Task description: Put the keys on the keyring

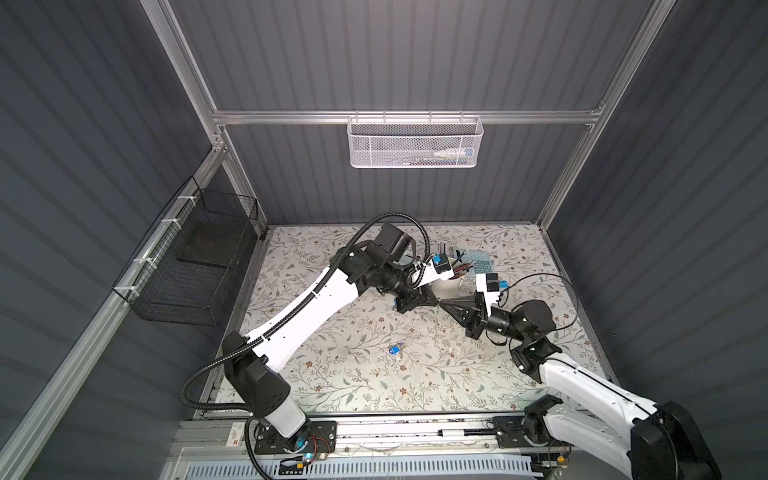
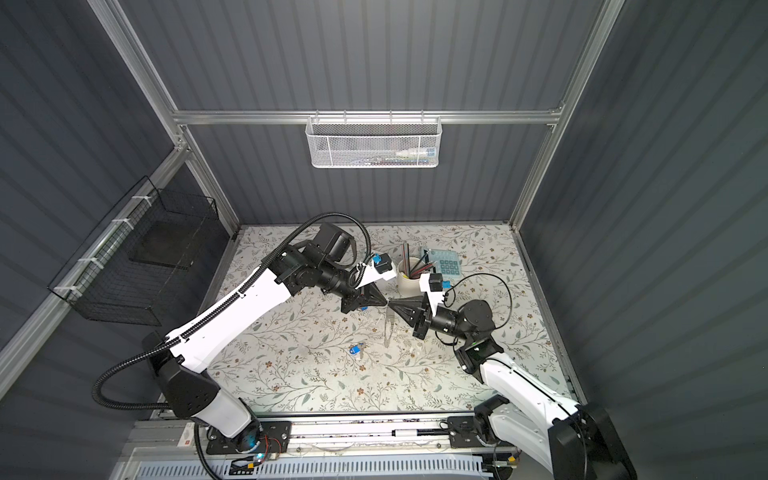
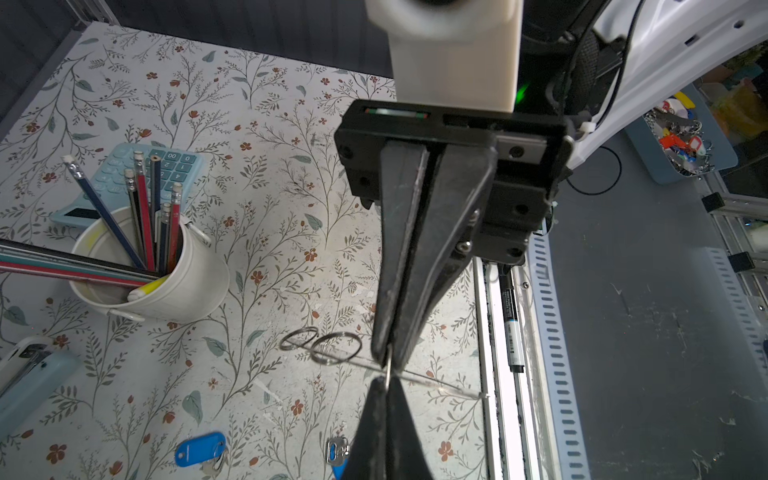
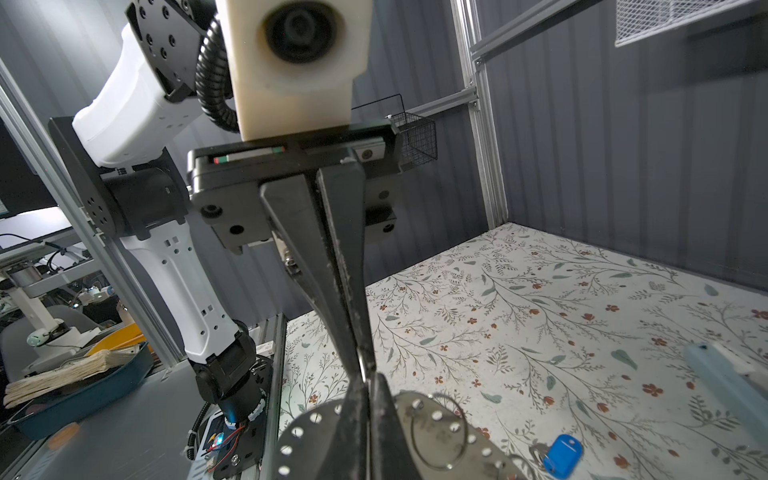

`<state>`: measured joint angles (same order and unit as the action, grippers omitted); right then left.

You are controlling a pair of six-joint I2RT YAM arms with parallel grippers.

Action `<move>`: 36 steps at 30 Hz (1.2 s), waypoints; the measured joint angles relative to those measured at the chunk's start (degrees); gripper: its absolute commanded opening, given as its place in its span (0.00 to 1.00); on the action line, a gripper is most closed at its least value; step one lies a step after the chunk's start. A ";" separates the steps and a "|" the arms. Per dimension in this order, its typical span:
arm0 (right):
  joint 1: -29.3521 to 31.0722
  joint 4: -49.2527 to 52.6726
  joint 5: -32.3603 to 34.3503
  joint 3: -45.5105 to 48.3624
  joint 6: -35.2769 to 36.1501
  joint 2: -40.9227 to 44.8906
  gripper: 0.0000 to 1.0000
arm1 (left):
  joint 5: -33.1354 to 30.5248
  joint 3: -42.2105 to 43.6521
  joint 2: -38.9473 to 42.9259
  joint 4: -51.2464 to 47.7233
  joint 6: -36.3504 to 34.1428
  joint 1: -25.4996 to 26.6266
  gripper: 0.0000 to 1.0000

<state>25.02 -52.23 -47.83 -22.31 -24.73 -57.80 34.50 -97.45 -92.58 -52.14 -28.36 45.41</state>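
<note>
In both top views the bench (image 1: pixel 353 386) is a flat sheet printed with thin leafy sprigs and small rust flowers on a pale ground; ribbed dark grey panels wall it on three sides inside a bare aluminium frame; a white perforated metal basket (image 1: pixel 413 143) hangs on the far wall and a black wire basket (image 1: pixel 187 266) on the left wall. The left tool (image 1: pixel 436 300) and right tool (image 1: pixel 441 303), both black tapering wedges, meet tip to tip above the middle of the bench; each is clenched on the keyring (image 2: pixel 389 328), which shows nearly edge-on as a thin pale strip running from the tips toward the near edge. A blue-tagged key (image 1: pixel 394 350) lies on the bench between the middle and the near edge; a white cup (image 2: pixel 409 280) of pencils and a pale blue calculator (image 2: pixel 446 264) sit toward the far edge.

In the left wrist view both pairs of fingers press flat together; a bright metal sliver of the keyring is caught between the tips. Two wire rings (image 3: pixel 320 345) show just beside them, lying or hanging I cannot tell. The second key (image 3: pixel 336 451), its blue tag half hidden by the left tool, rests on the bench; a smooth pale blue stapler (image 3: pixel 33 374) lies near the cup.

In the right wrist view the keyring is a flat matte grey oval with small round holes along its rim, partly hidden behind the right tool's fingers.
</note>
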 measured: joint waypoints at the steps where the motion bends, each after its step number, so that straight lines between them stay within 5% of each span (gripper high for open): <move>1: -0.02 0.11 0.04 0.00 0.11 0.00 0.00 | 0.13 0.70 0.28 0.81 0.46 -0.02 0.00; 9: 0.20 -0.11 0.52 0.00 -0.98 0.11 0.00 | 3.37 9.84 6.64 10.51 6.45 -1.27 0.39; 16: 0.15 -2.64 1.33 0.00 -3.91 -0.92 0.00 | 10.67 30.67 22.45 33.59 22.51 -11.17 0.61; 20: 0.15 -4.46 1.33 0.00 -5.86 -1.75 0.00 | 11.23 40.87 28.46 48.94 31.71 -11.21 0.60; 25: 0.15 -6.21 1.29 0.00 -7.72 -2.21 0.00 | 11.65 47.25 26.58 64.67 42.40 -10.69 0.57; 36: 0.09 -9.75 0.83 0.00 -11.10 -4.11 0.00 | 11.58 48.33 19.58 77.24 48.78 -6.01 0.48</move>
<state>25.10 -61.98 -47.00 -22.31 -35.83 -61.91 46.09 -49.12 -72.99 25.10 20.43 39.40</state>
